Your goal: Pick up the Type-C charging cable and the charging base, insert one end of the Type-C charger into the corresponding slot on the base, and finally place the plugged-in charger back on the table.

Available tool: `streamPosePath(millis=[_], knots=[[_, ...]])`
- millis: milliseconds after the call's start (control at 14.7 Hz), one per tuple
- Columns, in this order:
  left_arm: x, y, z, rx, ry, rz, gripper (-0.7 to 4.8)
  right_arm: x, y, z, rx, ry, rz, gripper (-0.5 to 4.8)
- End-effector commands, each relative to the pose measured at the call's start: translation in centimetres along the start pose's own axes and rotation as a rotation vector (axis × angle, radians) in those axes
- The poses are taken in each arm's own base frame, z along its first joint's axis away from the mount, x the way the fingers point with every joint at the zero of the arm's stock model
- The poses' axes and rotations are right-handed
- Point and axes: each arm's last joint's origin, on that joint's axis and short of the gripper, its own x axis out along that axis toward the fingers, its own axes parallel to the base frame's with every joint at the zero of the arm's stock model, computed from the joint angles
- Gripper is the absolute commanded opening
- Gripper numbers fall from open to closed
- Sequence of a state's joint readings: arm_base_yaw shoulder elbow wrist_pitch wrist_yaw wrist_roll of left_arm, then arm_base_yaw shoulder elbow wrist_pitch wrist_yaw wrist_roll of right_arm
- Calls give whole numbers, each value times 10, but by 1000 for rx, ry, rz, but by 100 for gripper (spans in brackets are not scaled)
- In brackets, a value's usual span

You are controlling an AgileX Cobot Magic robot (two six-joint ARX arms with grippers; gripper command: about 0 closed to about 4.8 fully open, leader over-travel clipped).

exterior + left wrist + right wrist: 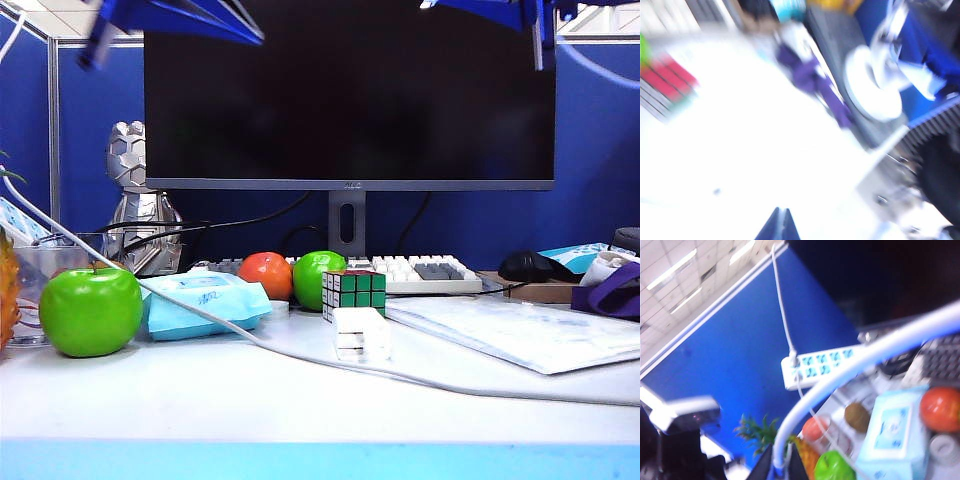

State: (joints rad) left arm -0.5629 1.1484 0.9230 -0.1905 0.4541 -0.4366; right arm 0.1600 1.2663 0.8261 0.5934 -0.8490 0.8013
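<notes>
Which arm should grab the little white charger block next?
Probably the left. The left gripper, shut and empty above the table, is free. The right gripper, raised high, seems shut on the white cable. The charger block sits in front of the puzzle cube.

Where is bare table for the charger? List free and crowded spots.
Free: the table, front strip between the white cord and its blue edge. Smaller: between green apple and charging base. Crowded: the row behind, wipes pack to Rubik's cube. Left gripper and right gripper are shut, up above.
</notes>
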Motion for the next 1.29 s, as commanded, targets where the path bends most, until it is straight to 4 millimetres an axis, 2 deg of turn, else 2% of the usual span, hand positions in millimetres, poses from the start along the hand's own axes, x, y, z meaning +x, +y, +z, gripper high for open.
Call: streamPosePath(millis=[68,272,339,475,611,815,950,1018,1086,1154,1290], knots=[[8,3,6,-113,-42,16,-5,-3,10,4,-54,-33,11,-2],[19,-6,24,-95,-34,-1,-5,-5,15,6,-66,-42,18,-2],[32,-17,41,-99,4,13,-5,-6,18,7,-72,-46,21,-2],[51,-21,51,-135,103,97,-5,-7,21,8,-78,-50,25,-2],[76,-12,47,-181,226,156,-5,-8,22,8,-82,-52,28,-2],[112,6,32,-199,293,207,-5,-10,27,9,-93,-58,36,-2],[128,12,24,-199,312,211,-5,-11,30,10,-98,-63,42,-2],[135,16,21,-201,318,211,15,-12,31,10,-100,-65,44,-2],[143,19,16,-206,330,218,163,-13,34,11,-105,-67,48,-2],[151,25,10,-235,344,240,479,-15,37,12,-113,-72,54,-2],[159,33,4,-260,338,314,479,-16,40,12,-115,-75,58,-2]])
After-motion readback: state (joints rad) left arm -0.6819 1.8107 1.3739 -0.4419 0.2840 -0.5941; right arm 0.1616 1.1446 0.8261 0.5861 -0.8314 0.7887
